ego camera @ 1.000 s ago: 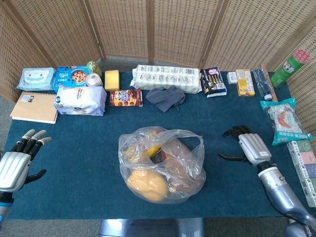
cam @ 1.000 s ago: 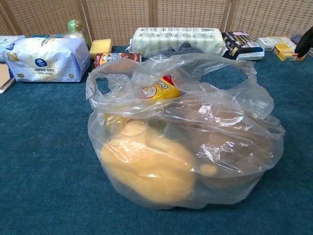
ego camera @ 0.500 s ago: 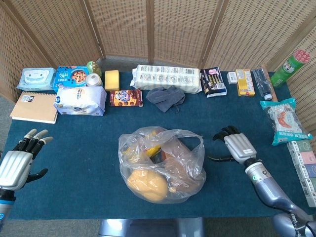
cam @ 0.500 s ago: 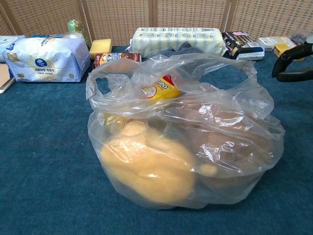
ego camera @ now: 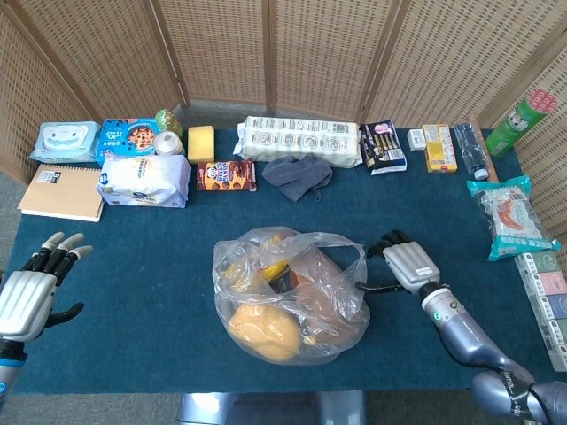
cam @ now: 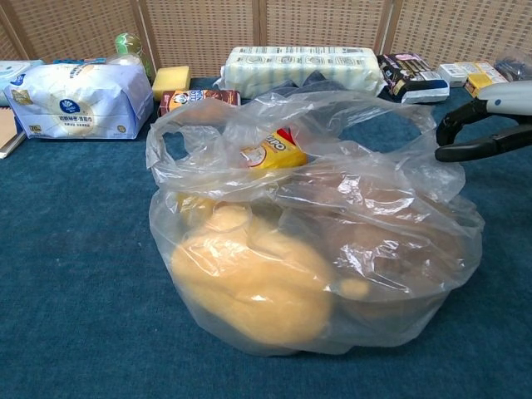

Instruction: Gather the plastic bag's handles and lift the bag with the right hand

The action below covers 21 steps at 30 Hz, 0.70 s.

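Head view: left hand (ego camera: 31, 297) spread, empty | chest: only right hand (cam: 482, 125) open beside bag (cam: 316, 241)

A clear plastic bag (ego camera: 289, 293) is showing yellow and orange contents, lying on a dark teal tablecloth (ego camera: 142, 274). The right hand (ego camera: 403, 263) is showing silver-grey with black fingers (cam: 453, 125). A woven tan screen (ego camera: 266, 49) is standing behind.

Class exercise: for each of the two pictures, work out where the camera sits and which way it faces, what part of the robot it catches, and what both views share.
Head view: high up, looking steeply down on the table; shows the left hand and right hand.
Chest view: low, near table height, facing forward at the plastic bag; only the right hand's fingers show.
Shared: the bag, the right hand, and the back-row goods such as the tissue pack.
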Motion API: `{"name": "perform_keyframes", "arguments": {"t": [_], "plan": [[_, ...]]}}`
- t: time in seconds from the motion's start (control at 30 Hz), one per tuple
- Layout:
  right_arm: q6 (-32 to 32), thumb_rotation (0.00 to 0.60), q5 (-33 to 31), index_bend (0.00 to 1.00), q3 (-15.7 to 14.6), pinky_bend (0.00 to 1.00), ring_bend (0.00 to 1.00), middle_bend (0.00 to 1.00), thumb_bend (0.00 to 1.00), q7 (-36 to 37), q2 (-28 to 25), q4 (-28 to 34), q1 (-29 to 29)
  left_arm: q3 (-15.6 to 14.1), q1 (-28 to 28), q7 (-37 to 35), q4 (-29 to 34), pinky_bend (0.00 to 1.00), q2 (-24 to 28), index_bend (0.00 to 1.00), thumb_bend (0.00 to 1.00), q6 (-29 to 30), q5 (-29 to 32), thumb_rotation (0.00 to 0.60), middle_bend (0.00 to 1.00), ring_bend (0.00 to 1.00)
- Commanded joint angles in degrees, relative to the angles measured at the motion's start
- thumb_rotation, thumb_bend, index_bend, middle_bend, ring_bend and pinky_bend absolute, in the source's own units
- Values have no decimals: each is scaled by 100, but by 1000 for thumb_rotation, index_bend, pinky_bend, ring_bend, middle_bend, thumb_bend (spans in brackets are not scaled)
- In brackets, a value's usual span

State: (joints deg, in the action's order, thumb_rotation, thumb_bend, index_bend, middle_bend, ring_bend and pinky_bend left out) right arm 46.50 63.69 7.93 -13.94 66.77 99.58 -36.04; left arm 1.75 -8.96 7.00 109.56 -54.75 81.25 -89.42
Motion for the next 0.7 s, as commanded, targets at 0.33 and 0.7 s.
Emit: {"name": "perform_keyframes", "arguments": {"t": [0.33, 0.7], "plan": [[-1058, 63, -587, 317, 686, 52, 142, 298, 128, 1969, -560, 896, -282, 3, -51, -160, -186, 235, -71, 179, 95, -83, 67, 600, 119, 47], [-2312, 62, -367, 329, 1853, 92, 174, 325, 132, 5211, -1008, 1313, 241, -6, -92, -187, -243, 235, -117, 179, 94, -141, 92, 600, 119, 47]]}}
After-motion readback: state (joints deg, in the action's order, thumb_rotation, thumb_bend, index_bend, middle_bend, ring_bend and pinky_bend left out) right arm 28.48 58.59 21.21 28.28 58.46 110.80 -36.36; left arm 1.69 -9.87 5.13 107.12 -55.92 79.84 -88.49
